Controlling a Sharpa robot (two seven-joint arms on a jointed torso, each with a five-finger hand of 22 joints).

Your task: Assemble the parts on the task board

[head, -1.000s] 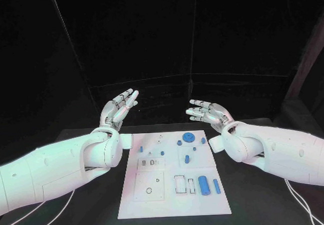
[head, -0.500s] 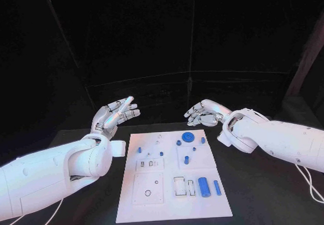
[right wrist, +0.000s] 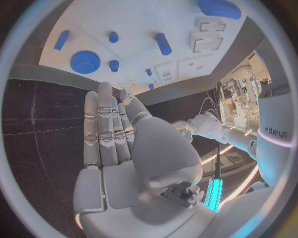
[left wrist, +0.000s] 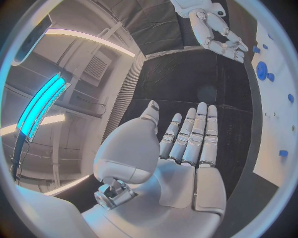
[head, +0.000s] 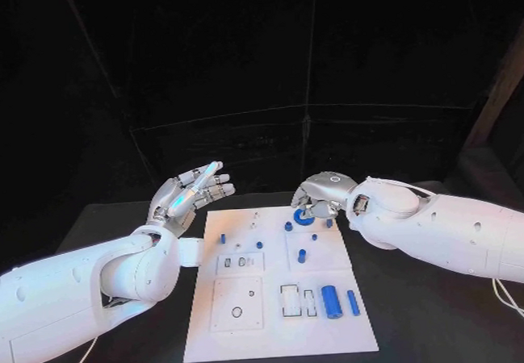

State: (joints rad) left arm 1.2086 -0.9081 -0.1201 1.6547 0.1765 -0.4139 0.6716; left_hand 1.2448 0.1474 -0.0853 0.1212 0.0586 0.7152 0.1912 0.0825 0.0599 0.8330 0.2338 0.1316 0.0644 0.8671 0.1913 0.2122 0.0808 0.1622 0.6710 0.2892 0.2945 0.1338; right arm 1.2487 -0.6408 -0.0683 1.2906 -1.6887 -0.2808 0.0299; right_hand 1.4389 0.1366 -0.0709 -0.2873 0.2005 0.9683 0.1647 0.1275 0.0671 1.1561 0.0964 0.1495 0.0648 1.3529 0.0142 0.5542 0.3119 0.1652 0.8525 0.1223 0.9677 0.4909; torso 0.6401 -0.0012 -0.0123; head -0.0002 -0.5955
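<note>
The white task board (head: 280,310) lies in the middle of the black table. On it sit a blue gear (head: 301,216) near the far edge, several small blue pegs such as one at mid-board (head: 302,256), and a large blue cylinder (head: 330,300) beside a slim one (head: 352,302) at the near right. My right hand (head: 321,197) hovers just above the gear, fingers partly curled, holding nothing; the right wrist view shows the hand (right wrist: 118,144) and the gear (right wrist: 85,62) beyond its fingertips. My left hand (head: 193,191) is raised off the board's far left corner, fingers extended and empty, as the left wrist view (left wrist: 180,158) confirms.
White recessed sockets (head: 242,299) and slots (head: 298,298) mark the near half of the board. Black table (head: 442,319) surrounds the board on both sides. A dark curtain rises behind the table's far edge.
My right hand has dropped and moved left, from the air beyond the board's far right corner to just over the gear. My left hand has tilted and moved sideways slightly. The view has shifted.
</note>
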